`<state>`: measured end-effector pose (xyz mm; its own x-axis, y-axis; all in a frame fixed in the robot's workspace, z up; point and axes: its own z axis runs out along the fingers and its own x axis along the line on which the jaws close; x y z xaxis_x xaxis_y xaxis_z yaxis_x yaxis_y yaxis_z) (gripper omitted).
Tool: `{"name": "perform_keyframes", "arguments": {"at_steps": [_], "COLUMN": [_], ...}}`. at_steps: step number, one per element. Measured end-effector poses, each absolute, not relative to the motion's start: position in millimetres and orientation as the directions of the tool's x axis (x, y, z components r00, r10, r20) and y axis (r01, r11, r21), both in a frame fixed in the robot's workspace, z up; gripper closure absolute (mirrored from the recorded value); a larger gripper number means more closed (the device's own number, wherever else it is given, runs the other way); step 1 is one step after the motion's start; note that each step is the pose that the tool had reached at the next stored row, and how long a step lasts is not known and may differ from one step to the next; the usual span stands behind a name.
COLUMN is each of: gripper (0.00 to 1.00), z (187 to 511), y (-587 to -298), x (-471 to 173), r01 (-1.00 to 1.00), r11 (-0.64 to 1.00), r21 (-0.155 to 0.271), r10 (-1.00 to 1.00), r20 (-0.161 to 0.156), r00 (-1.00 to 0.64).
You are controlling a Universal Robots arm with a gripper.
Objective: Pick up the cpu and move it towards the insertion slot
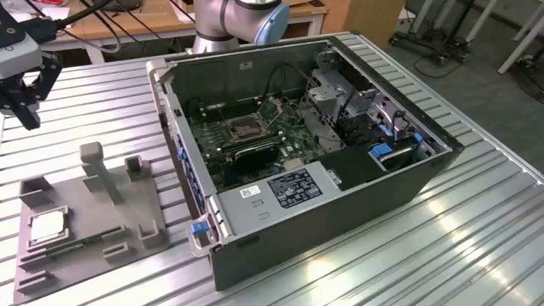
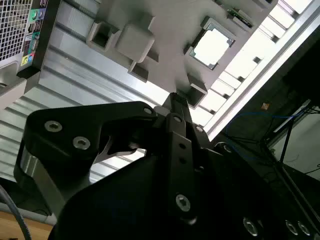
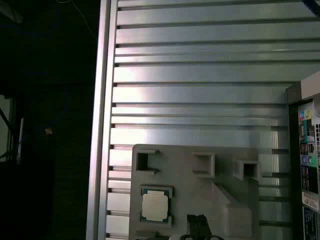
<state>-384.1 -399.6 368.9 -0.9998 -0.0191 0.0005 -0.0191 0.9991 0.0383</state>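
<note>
While my fingertips are pressed together on nothing, my gripper (image 1: 28,116) hangs high over the slatted aluminium table (image 1: 476,242), well apart from everything I am meant to handle. The cpu (image 1: 47,227) lies flat below me, seated in a shallow pocket of the grey fixture tray (image 1: 127,207). In both wrist views its silvery top faces up at me, square inside a thin green rim.

I judge it to be light, stiff and very thin. The metal lid looks smooth, so it could slip if squeezed carelessly, and the underside is probably delicate. The sound grip would be across two opposite edges, on the rim, where the pocket's raised lips leave the sides free. I would keep off the corners and not press down on the lid.

Close beside the chip on the same tray lies a green memory stick (image 1: 81,243), near enough to be nudged by a wide approach. Off to one side of the chip the tray carries a tall grey post (image 1: 92,160) and a shorter block (image 1: 136,167), both standing upright.

The insertion slot (image 1: 242,129) sits far from me, beyond the tray, on the motherboard inside the open computer case (image 1: 340,197). The case walls rise around it, and a metal drive cage (image 1: 327,95) and dark cables crowd the space just beside it.
</note>
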Motion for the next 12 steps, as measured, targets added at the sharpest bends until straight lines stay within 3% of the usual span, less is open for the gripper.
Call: {"name": "perform_keyframes", "arguments": {"at_steps": [12], "gripper": [0.89], "z": [368.9], "y": [-399.6], "x": [-384.2], "r01": [-0.019], "r11": [0.999], "r21": [0.038], "r10": [-0.019], "r20": [0.001], "r00": [-1.0]}}
